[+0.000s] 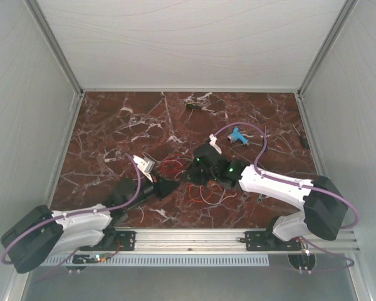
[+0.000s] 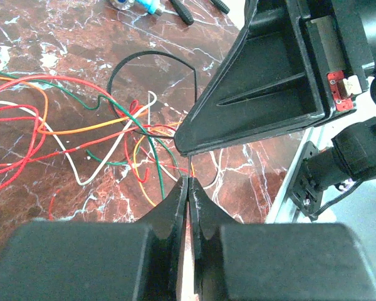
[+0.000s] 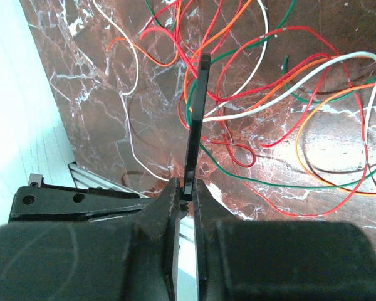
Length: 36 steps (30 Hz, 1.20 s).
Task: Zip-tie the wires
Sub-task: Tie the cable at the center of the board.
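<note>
Top view: the wires (image 1: 203, 193) sprawl on the marble surface (image 1: 100, 132) beneath the left pincer (image 1: 175, 183) and the right pincer (image 1: 191, 174), which meet tip to tip. No container shows.

Left wrist view: the left pincer's fingers are pressed together; whether they nip anything, I cannot tell. The black zip tie (image 2: 151, 55) arcs in a loop above the coloured strands.

Right wrist view: the right pincer is clamped on one end of the strip, which stands edge-on. The strip looks light, springy and slick, so it is best held flat-faced near an end. The wires look limp and likely to slip, so they are easiest to gather where they cross.
</note>
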Each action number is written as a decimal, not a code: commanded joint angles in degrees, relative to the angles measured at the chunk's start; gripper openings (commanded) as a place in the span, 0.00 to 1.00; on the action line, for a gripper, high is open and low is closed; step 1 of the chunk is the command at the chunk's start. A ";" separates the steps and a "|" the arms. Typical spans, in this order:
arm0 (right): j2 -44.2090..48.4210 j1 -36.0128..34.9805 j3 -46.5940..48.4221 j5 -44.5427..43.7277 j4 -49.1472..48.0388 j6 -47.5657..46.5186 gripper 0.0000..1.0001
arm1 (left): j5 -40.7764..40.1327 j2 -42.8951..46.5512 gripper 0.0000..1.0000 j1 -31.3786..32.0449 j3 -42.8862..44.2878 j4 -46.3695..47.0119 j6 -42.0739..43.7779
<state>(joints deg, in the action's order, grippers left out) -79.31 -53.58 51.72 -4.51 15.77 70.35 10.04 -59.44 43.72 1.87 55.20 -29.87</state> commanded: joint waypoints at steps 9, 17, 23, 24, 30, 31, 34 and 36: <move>-1.57 2.31 1.45 -2.67 1.12 -1.70 0.00 | -1.50 6.33 0.00 1.04 -2.75 -6.57 -0.29; -3.04 2.19 0.48 0.68 -0.90 -1.25 0.00 | -0.50 6.20 0.30 1.10 -0.68 -6.41 1.83; -3.15 1.93 0.08 1.08 -1.44 -0.80 0.00 | -0.39 1.15 0.56 0.99 2.95 -5.13 1.69; -3.06 1.84 0.05 1.07 -1.49 -0.81 0.00 | -0.20 0.09 0.56 0.94 3.23 -4.25 1.44; -2.78 1.73 -0.25 1.32 -1.75 -0.66 0.00 | 0.58 -5.52 0.51 0.72 5.19 0.03 0.84; -2.77 1.75 -0.30 1.40 -1.76 -0.66 0.00 | 0.84 -6.48 0.50 0.68 5.91 0.34 0.77; -2.86 1.65 -0.38 1.71 -1.99 -0.65 0.00 | 1.94 -8.64 0.47 0.13 7.32 1.51 0.11; -2.82 1.60 -0.47 1.86 -2.13 -0.65 0.00 | 2.78 -9.95 0.44 0.05 8.10 2.19 -0.17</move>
<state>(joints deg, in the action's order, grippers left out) -82.35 -51.64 51.77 -2.76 15.11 69.73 10.59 -67.68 44.25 6.44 51.13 -29.47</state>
